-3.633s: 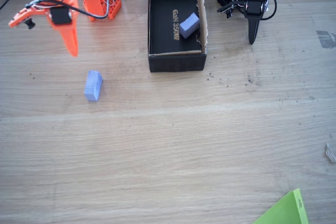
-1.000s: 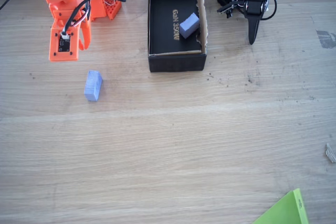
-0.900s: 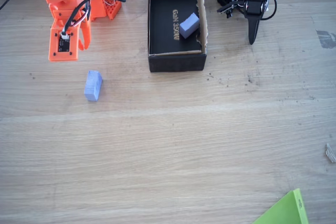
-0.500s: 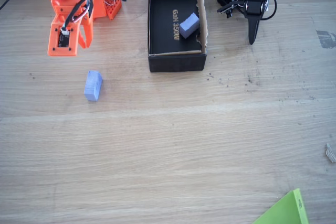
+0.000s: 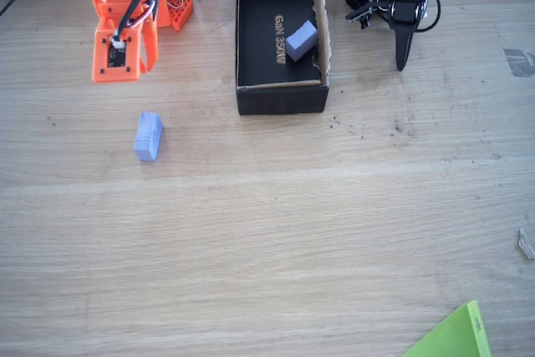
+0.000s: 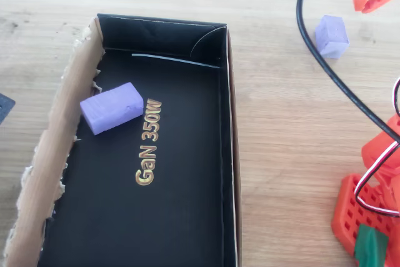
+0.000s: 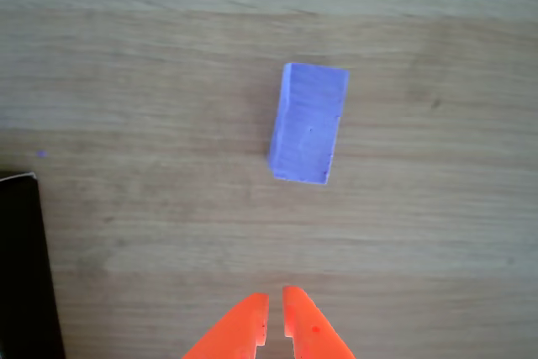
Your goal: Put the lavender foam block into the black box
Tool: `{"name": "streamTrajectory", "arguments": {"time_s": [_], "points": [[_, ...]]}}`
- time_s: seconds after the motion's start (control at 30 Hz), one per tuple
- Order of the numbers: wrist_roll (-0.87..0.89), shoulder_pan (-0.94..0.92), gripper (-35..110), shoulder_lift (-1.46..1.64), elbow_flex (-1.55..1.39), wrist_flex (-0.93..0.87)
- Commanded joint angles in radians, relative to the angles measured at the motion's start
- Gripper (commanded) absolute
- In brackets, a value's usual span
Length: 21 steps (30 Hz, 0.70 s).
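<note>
Orange gripper (image 7: 275,313) nearly closed, tips a sliver apart, empty, hovering over bare wooden table (image 5: 276,232). Lavender foam block (image 7: 308,122) lying ahead of the tips, well apart. Black box (image 5: 280,99) off to the left, holding a paler block (image 5: 302,41).

A paler lavender block (image 6: 111,107) lies on gold lettering's side inside, while a green sheet (image 5: 456,336) overlaps the wooden desk (image 5: 292,232) corner.
</note>
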<state>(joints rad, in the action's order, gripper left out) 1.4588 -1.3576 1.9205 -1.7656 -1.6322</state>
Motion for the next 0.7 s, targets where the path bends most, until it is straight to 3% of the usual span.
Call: {"name": "streamTrajectory", "arguments": {"time_s": [0.0,0.67], "points": [[0.017,-0.015,0,0.014,0.023,-0.006],[-0.021,-0.064,0,-0.224,0.249,-0.026]]}}
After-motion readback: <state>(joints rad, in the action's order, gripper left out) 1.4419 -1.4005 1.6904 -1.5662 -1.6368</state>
